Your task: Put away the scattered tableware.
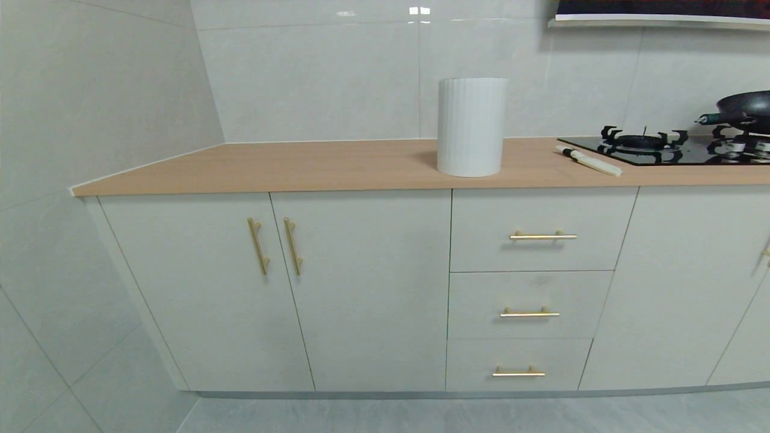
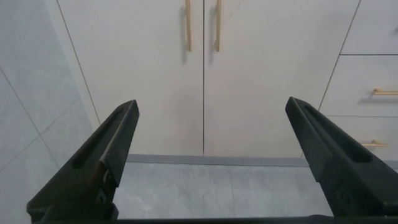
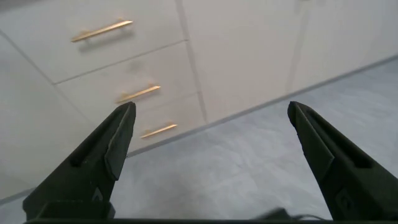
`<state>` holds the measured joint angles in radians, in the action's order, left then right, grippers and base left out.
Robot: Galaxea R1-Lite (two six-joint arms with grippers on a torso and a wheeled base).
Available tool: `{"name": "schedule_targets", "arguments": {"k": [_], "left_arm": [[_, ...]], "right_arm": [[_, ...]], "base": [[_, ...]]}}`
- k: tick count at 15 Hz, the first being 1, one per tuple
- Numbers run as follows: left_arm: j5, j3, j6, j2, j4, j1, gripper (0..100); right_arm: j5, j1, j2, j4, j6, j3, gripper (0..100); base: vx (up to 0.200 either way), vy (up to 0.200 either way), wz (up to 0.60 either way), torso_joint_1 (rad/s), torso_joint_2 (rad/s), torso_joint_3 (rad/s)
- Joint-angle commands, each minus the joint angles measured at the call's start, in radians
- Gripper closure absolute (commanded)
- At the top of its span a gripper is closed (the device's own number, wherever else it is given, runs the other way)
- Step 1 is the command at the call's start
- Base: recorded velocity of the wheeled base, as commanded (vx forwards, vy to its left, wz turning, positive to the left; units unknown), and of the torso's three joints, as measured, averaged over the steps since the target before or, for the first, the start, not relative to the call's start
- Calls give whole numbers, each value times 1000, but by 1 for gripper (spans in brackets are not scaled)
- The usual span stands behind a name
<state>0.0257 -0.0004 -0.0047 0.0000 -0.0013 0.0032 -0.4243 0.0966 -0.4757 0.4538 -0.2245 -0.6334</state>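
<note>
A white ribbed cylindrical holder [image 1: 470, 127] stands upright on the wooden countertop [image 1: 313, 165]. To its right a cream-handled utensil [image 1: 588, 160] lies flat by the stove's edge. My left gripper [image 2: 211, 112] is open and empty, held low facing the double cabinet doors [image 2: 203, 68] above the floor. My right gripper [image 3: 211, 115] is also open and empty, low in front of the drawers [image 3: 124, 68].
A black gas hob [image 1: 668, 148] with a dark pan [image 1: 743, 108] sits at the counter's right end. Below are two cabinet doors [image 1: 271, 282] with gold handles and a stack of three drawers [image 1: 529, 288]. A tiled wall [image 1: 90, 90] closes the left side.
</note>
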Motion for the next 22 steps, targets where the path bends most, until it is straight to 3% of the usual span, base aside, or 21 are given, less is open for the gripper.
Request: {"name": "schedule_targets", "arguments": {"k": [1,5,10,12,13,14,15,19,22], "left_arm": [[0,0,0,0,0,0,0],[0,0,0,0,0,0,0],[0,0,0,0,0,0,0],[0,0,0,0,1,0,0],[0,0,0,0,0,0,0],[0,0,0,0,0,0,0],[0,0,0,0,0,0,0],[0,0,0,0,0,0,0],[0,0,0,0,0,0,0]], "right_arm": [[-11,-14,279,129,11,23,0],[-50,-61,414,135,-1,184,0],[-18,-94,476,105,22,235,0],[53,-94,476,-27,28,330,0],[153,-94,476,-280,50,492,0],[186,-94,476,-477,105,615,0],[229,-94,476,-534,142,633,0],[372,-94,476,-449,246,632,0],[375,-94,476,-454,246,633,0]], "base": [[0,0,0,0,0,0],[0,0,0,0,0,0],[0,0,0,0,0,0],[0,0,0,0,0,0],[0,0,0,0,0,0],[0,0,0,0,0,0],[0,0,0,0,0,0],[0,0,0,0,0,0],[0,0,0,0,0,0]]}}
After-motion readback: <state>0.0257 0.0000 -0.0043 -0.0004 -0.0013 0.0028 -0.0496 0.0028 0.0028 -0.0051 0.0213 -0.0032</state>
